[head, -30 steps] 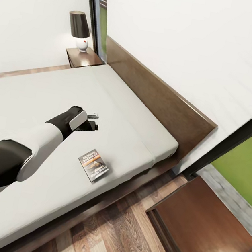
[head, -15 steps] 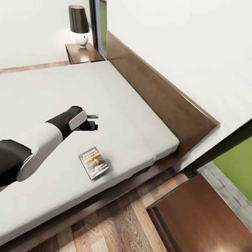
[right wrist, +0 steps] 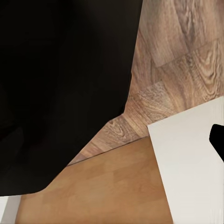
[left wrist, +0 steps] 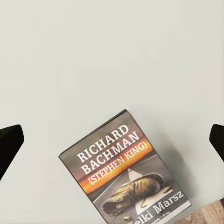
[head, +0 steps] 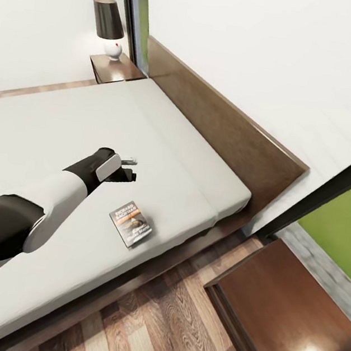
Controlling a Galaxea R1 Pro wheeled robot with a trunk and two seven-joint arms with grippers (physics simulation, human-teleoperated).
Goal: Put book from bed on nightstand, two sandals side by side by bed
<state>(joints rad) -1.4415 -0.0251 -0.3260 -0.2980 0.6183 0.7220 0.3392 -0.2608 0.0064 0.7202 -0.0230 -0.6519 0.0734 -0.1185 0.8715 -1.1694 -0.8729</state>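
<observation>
Head view of the bedroom: we see the bed [head: 64,124], a plain light grey mattress on a dark brown platform frame, with its headboard [head: 227,133] set against a white wall [head: 263,48]. The book [head: 130,223] lies flat on the mattress near the bed's edge, cover up; in the left wrist view its cover [left wrist: 126,172] reads "RICHARD BACHMAN (STEPHEN KING)" above a photo of a shoe. Our left gripper [head: 129,169] hovers over the mattress just beyond the book, its jaws spread wide and holding nothing; the left wrist view shows one dark fingertip [left wrist: 9,144] at each side, well apart from the book. The far nightstand [head: 114,68] stands beside the headboard and carries a lamp [head: 108,26] with a dark shade. A second, glossy brown nightstand [head: 288,324] sits on the wood-plank floor [head: 175,317] near the bed. A black-framed window [head: 335,223] shows grass. Of the right gripper we cannot tell how far it is open; one dark fingertip [right wrist: 217,137] shows over a white surface.
</observation>
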